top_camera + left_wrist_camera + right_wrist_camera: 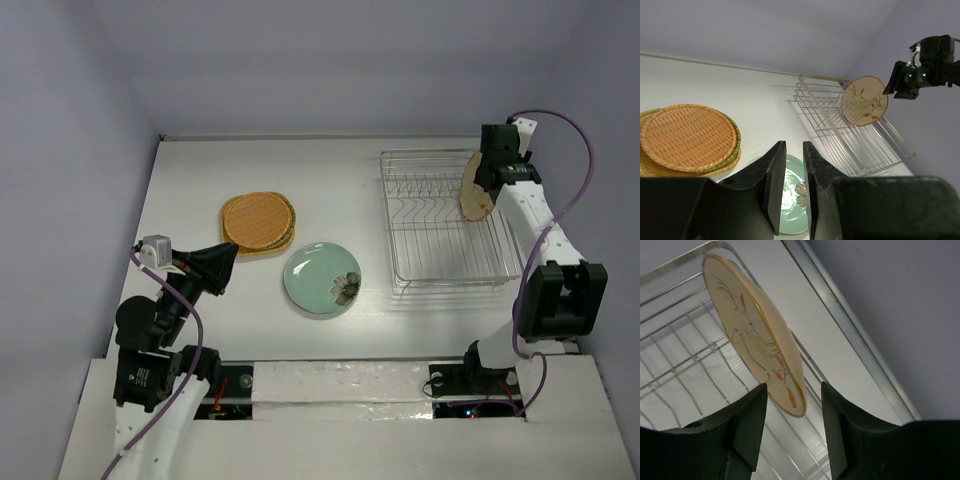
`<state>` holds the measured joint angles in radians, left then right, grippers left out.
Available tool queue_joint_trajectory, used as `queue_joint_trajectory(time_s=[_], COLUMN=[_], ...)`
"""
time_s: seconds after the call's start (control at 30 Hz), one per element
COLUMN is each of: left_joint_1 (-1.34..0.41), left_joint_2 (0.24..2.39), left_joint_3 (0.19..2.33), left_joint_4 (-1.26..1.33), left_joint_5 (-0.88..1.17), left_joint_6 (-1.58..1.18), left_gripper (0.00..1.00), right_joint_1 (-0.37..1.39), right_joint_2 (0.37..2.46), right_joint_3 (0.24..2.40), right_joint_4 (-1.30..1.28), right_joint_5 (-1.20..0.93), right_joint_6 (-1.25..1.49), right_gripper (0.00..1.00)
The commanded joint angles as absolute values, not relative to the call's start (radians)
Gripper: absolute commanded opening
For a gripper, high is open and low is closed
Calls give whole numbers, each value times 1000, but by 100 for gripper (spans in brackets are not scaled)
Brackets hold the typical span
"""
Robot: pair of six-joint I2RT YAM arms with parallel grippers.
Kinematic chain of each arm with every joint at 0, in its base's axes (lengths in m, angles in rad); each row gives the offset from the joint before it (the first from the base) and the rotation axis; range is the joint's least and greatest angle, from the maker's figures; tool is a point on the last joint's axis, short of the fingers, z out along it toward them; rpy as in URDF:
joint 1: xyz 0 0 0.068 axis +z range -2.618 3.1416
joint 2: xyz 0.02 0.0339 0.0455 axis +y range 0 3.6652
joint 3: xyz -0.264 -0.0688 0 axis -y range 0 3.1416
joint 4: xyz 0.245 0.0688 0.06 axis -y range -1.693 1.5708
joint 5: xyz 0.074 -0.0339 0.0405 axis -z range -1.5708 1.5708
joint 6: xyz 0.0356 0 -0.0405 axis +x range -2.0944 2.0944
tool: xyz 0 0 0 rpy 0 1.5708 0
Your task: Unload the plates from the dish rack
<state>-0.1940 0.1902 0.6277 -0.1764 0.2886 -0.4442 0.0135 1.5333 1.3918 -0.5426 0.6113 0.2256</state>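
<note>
The silver wire dish rack [440, 225] stands at the right. One beige floral plate [477, 187] stands on edge at its far right side. My right gripper [494, 165] is open, its fingers on either side of that plate's upper rim [755, 335], with a gap on the right finger's side. A stack of orange ribbed plates [258, 222] and the pale green plate [321, 278] lie flat on the table left of the rack. My left gripper [222, 268] is empty and hovers left of the green plate, its jaws a narrow gap apart [794, 143].
The table [190, 200] is white, with pale walls at the back and both sides. The rack's other slots [875, 145] hold nothing. The right arm and its cable [560, 300] run up just right of the rack.
</note>
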Motion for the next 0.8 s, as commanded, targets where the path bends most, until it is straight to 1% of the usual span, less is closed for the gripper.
queue_joint_trajectory(time_s=[0.0,0.1,0.3,0.33,0.4,0.43,0.5,0.53,0.6,0.63,0.77], left_joint_1=[-189,-189,-189,-189,-180,-179,-179,-179,-170,-170,-170], left_joint_2=[181,181,184,184,183,184,183,184,184,184,183], left_joint_3=[623,621,623,623,623,621,623,621,623,621,621], left_joint_4=[-132,-132,-135,-133,-132,-132,-132,-132,-132,-130,-130], left_joint_5=[308,304,302,302,302,301,304,304,305,305,305], left_joint_6=[-431,-431,-431,-431,-431,-431,-431,-431,-433,-433,-433], left_gripper=[18,19,19,19,20,20,20,20,20,20,20], right_joint_1=[-12,-12,-12,-12,-12,-12,-12,-12,-12,-12,9], right_joint_2=[1591,1631,1680,1678,1678,1675,1672,1663,1655,1651,1620], right_joint_3=[1479,1488,1517,1517,1528,1532,1543,1555,1577,1600,1644], right_joint_4=[-598,-597,-600,-595,-595,-598,-607,-618,-635,-650,-681], right_joint_5=[666,675,704,703,706,707,710,712,698,696,698], right_joint_6=[149,123,86,78,68,64,61,61,66,64,54], right_gripper=[51,50,38,32,25,18,14,9,5,0,0])
